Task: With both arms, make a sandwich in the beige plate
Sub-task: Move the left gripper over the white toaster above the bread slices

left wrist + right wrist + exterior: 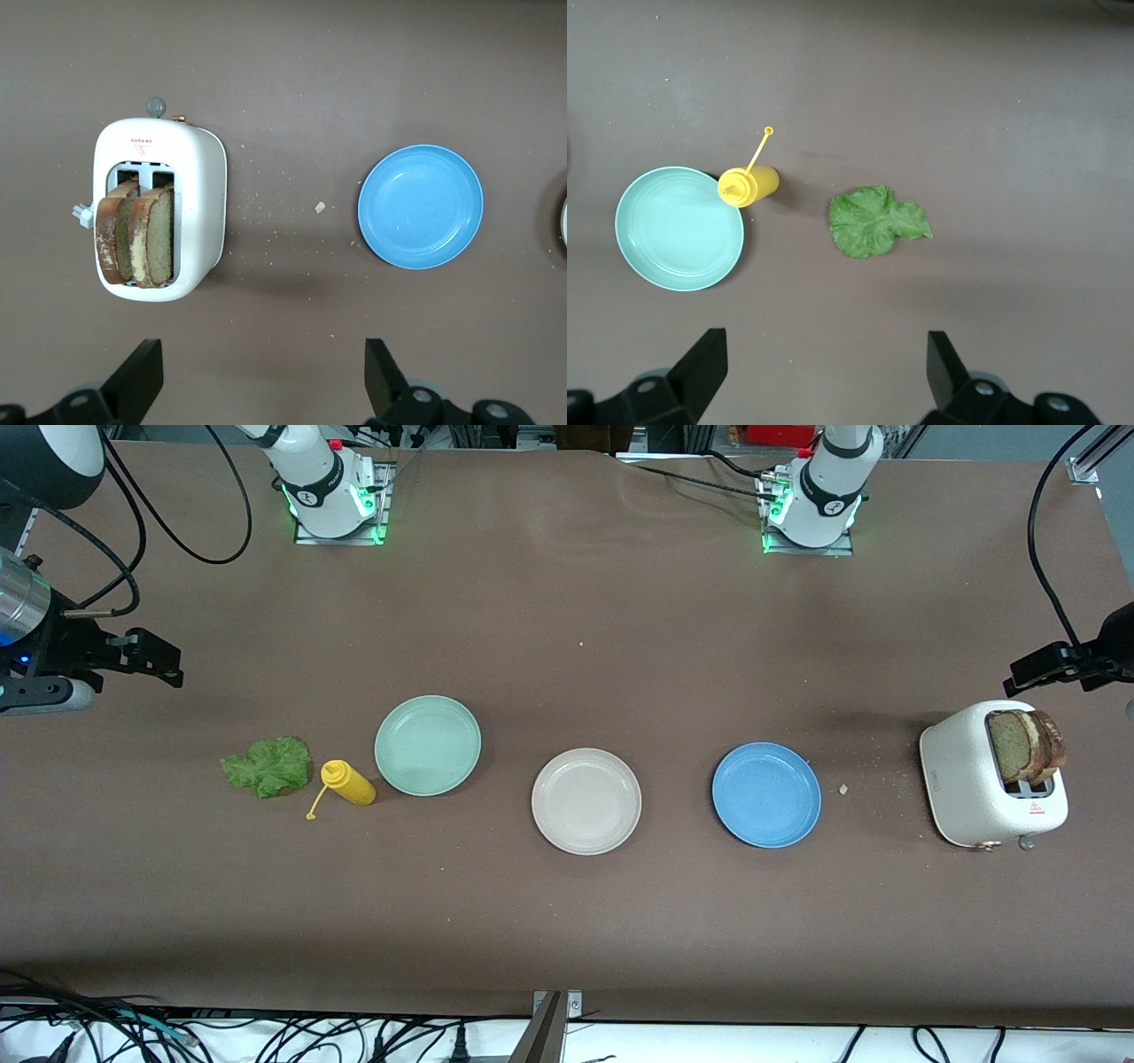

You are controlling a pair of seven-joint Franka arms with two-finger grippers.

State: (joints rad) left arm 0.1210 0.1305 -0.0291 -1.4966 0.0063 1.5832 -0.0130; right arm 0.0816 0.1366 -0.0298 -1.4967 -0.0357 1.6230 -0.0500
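Observation:
The beige plate (586,801) lies empty mid-table, between a mint-green plate (428,745) and a blue plate (766,794). Two brown bread slices (1028,746) (137,237) stand in a white toaster (992,784) (159,211) at the left arm's end. A green lettuce leaf (267,765) (877,221) lies flat at the right arm's end. My left gripper (1028,675) (264,372) hangs open and empty over bare table by the toaster. Over bare table by the lettuce, my right gripper (164,660) (827,367) is open and empty too.
A yellow squeeze bottle (348,782) (749,185) stands upright between the lettuce and the mint-green plate (678,228), almost touching the plate. Crumbs dot the cloth between the toaster and the blue plate (421,206). Brown cloth covers the whole table.

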